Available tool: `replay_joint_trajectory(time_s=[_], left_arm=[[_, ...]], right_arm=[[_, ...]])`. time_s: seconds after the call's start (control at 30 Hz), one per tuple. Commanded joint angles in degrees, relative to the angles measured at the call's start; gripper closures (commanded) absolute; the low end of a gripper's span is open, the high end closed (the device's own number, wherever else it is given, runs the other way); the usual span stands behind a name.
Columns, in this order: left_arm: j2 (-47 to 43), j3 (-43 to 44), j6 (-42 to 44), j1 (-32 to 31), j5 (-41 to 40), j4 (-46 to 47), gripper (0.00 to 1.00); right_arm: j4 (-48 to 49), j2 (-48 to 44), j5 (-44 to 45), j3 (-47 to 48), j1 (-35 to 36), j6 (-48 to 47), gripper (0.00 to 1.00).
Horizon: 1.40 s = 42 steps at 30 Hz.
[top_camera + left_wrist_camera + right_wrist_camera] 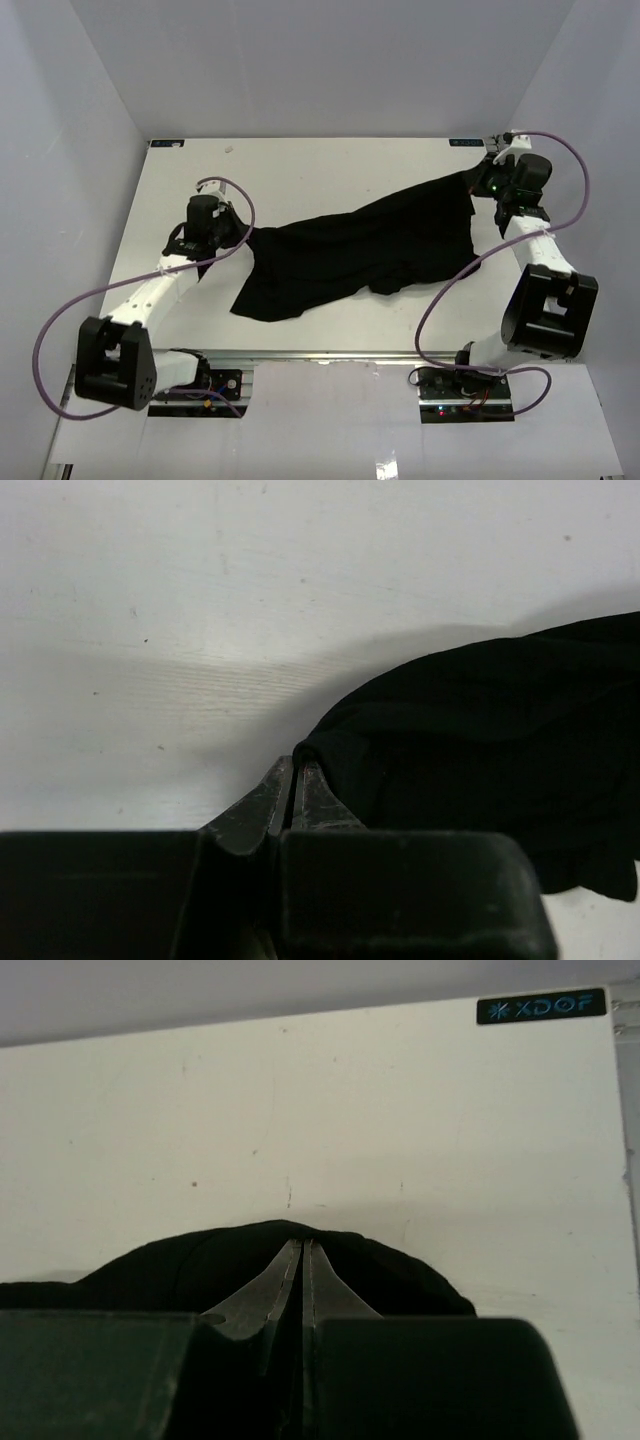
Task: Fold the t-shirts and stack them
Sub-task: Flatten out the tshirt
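Looking at a white desk point(330, 170) with a black t-shirt point(370, 250) sprawled rumpled across the middle, strung out long from left of centre to the far right corner. Got the left pincer point(296, 770) squeezed closed on its left edge, and the right pincer point(302, 1250) squeezed closed on a bunched fold at the far-right end.

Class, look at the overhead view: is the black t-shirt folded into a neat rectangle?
No, the t-shirt lies stretched and rumpled across the table, unfolded.
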Motion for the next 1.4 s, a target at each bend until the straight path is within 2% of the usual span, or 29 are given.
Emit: replay_joint_trajectory(time_s=[0.0,0.1,0.27,0.33,0.37,0.4,0.47,0.53,0.7,0.83,0.9,1.07,1.37], left_arm=[[5.33,-1.47,-2.10,1.81,-0.39,8.69,0.92],[10.43,-1.21,-3.16,3.04,-0.47,10.11,0.92],[18.62,5.37,-1.93,4.63,-1.09,10.90,0.91],[22.04,9.49,-1.05,5.06,-1.62,8.11,0.79],[22.84,10.73,-0.70,5.07,-2.23,7.30,0.68],[23.37,11.97,-0.26,5.15,-2.67,6.51,0.44],[23.73,15.30,0.27,5.24,-2.76,3.88,0.29],[23.03,17.42,0.79,5.15,-2.41,0.99,0.21],[16.89,22.44,-2.62,5.15,1.80,-9.38,0.22],[10.21,18.58,-10.51,3.84,7.95,-14.76,0.35],[7.30,14.89,-13.25,1.74,9.28,-17.56,0.38],[5.10,12.50,-18.70,-4.49,4.37,-22.67,0.35],[14.14,17.86,-21.88,-12.42,-5.47,-29.62,0.33]], right_arm=[[6.64,5.01,2.13,3.16,1.15,-1.75,0.94],[7.25,10.29,2.39,5.54,1.33,-1.75,0.94],[8.31,15.57,2.13,9.59,1.50,-1.13,0.94],[8.40,16.53,1.78,10.73,1.76,-0.87,0.94],[8.49,16.71,1.60,10.99,1.77,-0.78,0.94],[8.58,16.89,1.51,11.17,1.85,-0.87,0.94],[8.58,16.80,1.16,11.35,1.85,-0.60,0.94],[8.67,16.28,0.90,11.09,1.77,-0.25,0.94],[8.58,14.26,-0.33,9.07,1.85,0.01,0.94],[8.14,12.67,-0.68,7.22,1.86,-0.16,0.94],[8.14,11.88,-1.03,6.26,1.86,-0.17,0.94],[7.70,10.83,-1.65,4.85,1.86,-0.25,0.94],[7.61,10.47,-2.09,3.88,1.77,0.01,0.94]])
